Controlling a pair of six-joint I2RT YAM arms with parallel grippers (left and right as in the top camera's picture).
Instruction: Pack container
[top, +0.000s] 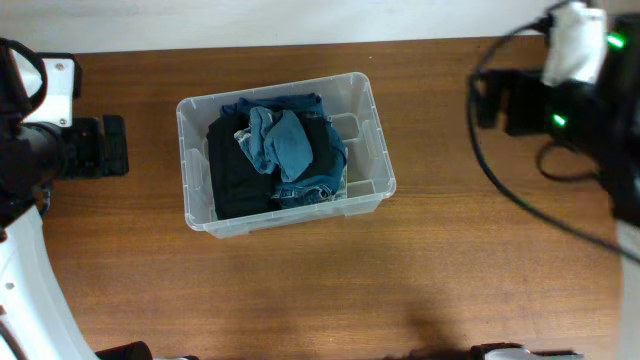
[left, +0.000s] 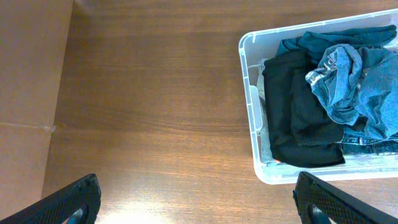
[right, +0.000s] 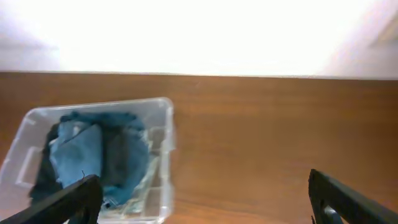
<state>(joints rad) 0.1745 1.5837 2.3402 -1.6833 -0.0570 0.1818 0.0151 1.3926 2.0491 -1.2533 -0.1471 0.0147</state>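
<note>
The clear plastic container (top: 368, 128) stands on the wooden table, left of centre. It holds a black garment (top: 232, 170) and crumpled blue denim clothes (top: 288, 145). It also shows in the left wrist view (left: 252, 112) and the right wrist view (right: 163, 149). My left gripper (top: 108, 145) is at the table's left edge, apart from the container; in its wrist view the jaws (left: 199, 205) are wide open and empty. My right gripper (top: 490, 100) is at the far right back; its jaws (right: 208, 205) are wide open and empty.
Black cables (top: 520, 200) trail over the table at the right. A cardboard-coloured surface (left: 28, 93) lies beyond the table's left edge. A white wall (right: 199, 31) runs along the table's back edge.
</note>
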